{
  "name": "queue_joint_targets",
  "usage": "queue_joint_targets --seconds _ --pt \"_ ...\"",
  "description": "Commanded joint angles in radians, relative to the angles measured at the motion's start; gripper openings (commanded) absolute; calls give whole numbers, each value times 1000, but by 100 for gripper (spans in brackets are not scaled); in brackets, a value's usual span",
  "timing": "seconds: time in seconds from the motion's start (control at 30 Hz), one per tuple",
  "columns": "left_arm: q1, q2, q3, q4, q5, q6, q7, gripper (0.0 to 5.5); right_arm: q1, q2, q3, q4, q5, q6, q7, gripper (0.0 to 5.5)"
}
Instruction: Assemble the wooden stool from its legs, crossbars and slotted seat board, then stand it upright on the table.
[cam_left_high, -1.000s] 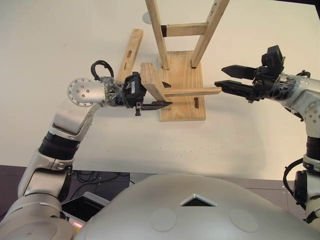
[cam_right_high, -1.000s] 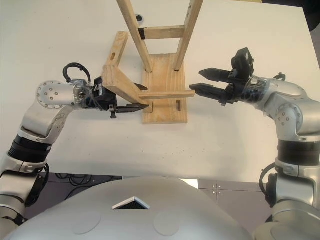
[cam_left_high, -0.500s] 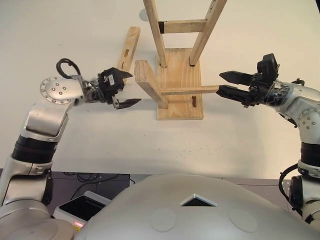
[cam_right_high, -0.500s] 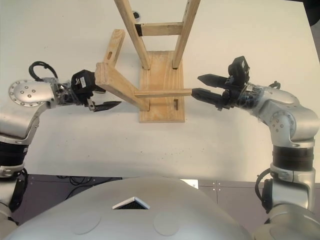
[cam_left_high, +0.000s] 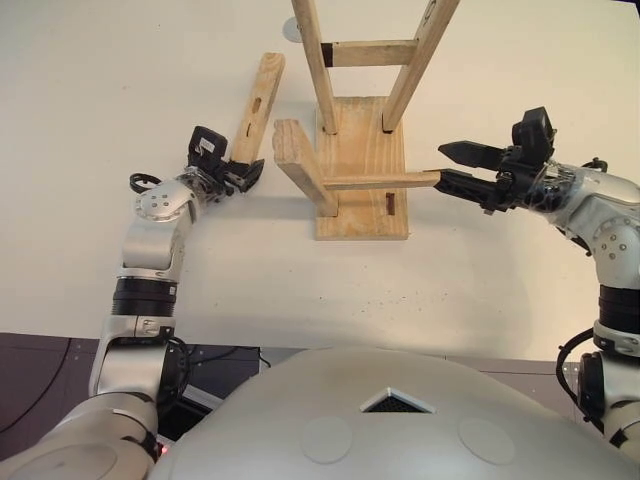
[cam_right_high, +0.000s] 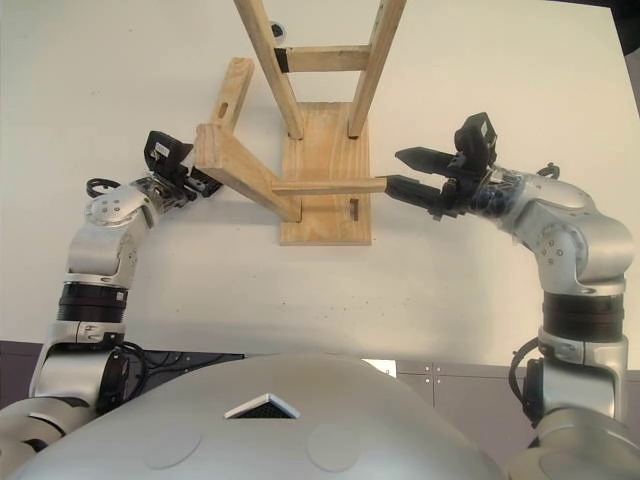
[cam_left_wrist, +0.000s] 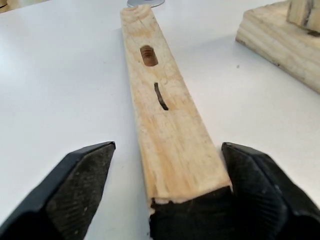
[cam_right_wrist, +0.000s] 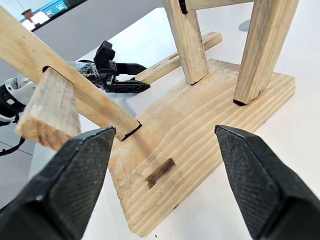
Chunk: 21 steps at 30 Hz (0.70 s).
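Note:
The slotted seat board (cam_left_high: 362, 215) lies flat on the white table. Two legs (cam_left_high: 318, 70) joined by a crossbar (cam_left_high: 368, 52) stand in its far slots. A third leg (cam_left_high: 300, 165) leans in a near slot, and its crossbar (cam_left_high: 385, 182) sticks out to the right. My right gripper (cam_left_high: 447, 165) is open, one finger by that crossbar's free end (cam_right_wrist: 47, 105). A loose leg (cam_left_wrist: 167, 115) lies flat to the left of the board. My left gripper (cam_left_wrist: 167, 146) is open and straddles that leg's near end.
One near slot (cam_right_wrist: 161, 172) of the seat board is unfilled. A small grey disc (cam_left_high: 290, 30) lies beyond the loose leg's far end. The table's front edge (cam_left_high: 300, 338) runs close below both arms, with bare tabletop left and right of the stool.
My left gripper has left the third leg, swung out left, then come down to the loose leg's near end. The third leg keeps leaning in its slot. The right gripper barely moved.

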Motion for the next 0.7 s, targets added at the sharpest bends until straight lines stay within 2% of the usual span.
queue_joint_targets --seconds 0.03,0.3,0.43,0.53,0.57,0.63,0.7 --pt "-32 -1 -12 46 56 75 44 338 -26 23 15 2 -15 -9 -8 365" --pt "-67 9 5 66 67 77 18 214 -31 46 0 12 -16 -17 -36 365" --pt "-103 -30 102 86 -2 25 33 209 -126 41 -82 81 -3 -31 -73 365" --pt "-182 -58 246 34 -177 -49 -42 200 -262 39 -200 144 81 4 -114 365" --pt "-211 -67 296 -14 -282 -33 -97 199 -314 53 -251 151 168 53 -130 365" --pt "-261 -83 403 -128 -559 72 -198 199 -409 102 -311 143 338 146 -177 365" --pt "-289 -62 439 -224 -770 195 -281 199 -469 163 -298 105 437 189 -225 365"
